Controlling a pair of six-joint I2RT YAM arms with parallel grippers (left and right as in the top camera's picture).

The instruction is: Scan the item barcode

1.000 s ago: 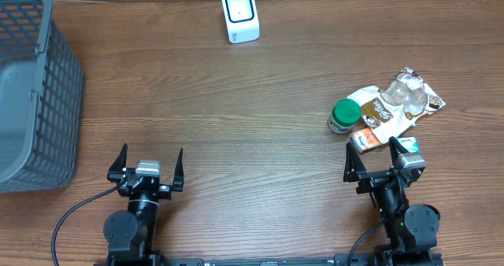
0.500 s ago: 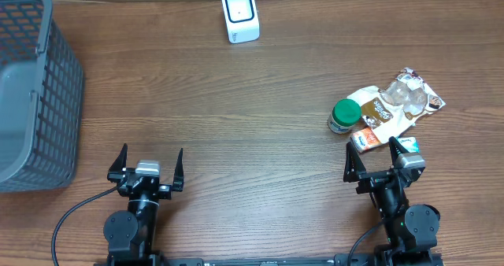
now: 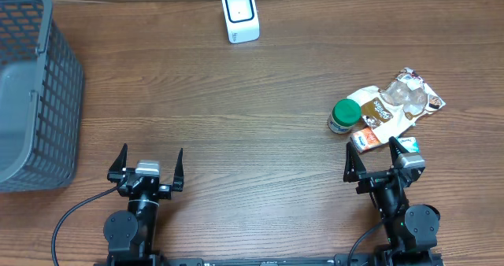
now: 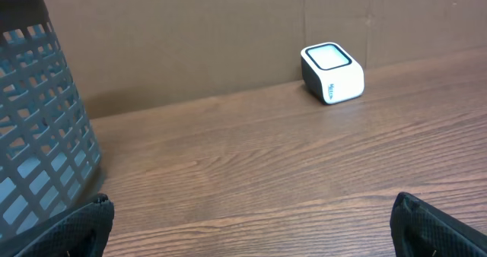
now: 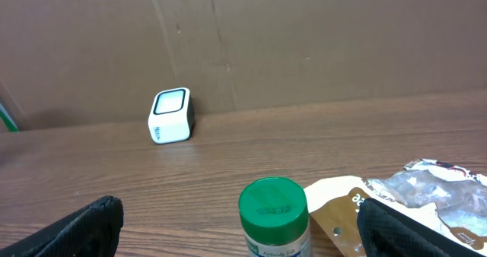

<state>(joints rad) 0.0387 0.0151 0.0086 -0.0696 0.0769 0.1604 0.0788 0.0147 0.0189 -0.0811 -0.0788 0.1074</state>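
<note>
A small bottle with a green lid (image 3: 343,115) (image 5: 274,216) stands at the right of the table beside a crumpled snack bag (image 3: 398,102) (image 5: 426,200) and a small orange box (image 3: 365,138). A white barcode scanner (image 3: 240,15) (image 4: 332,73) (image 5: 171,115) sits at the far edge. My left gripper (image 3: 146,166) (image 4: 251,226) rests open near the front edge with nothing between its fingers. The right gripper (image 3: 376,160) (image 5: 240,226) is open too, just in front of the green-lidded bottle and touching nothing.
A grey mesh basket (image 3: 31,85) (image 4: 38,128) stands at the far left. A brown cardboard wall (image 4: 190,36) rises behind the table's far edge.
</note>
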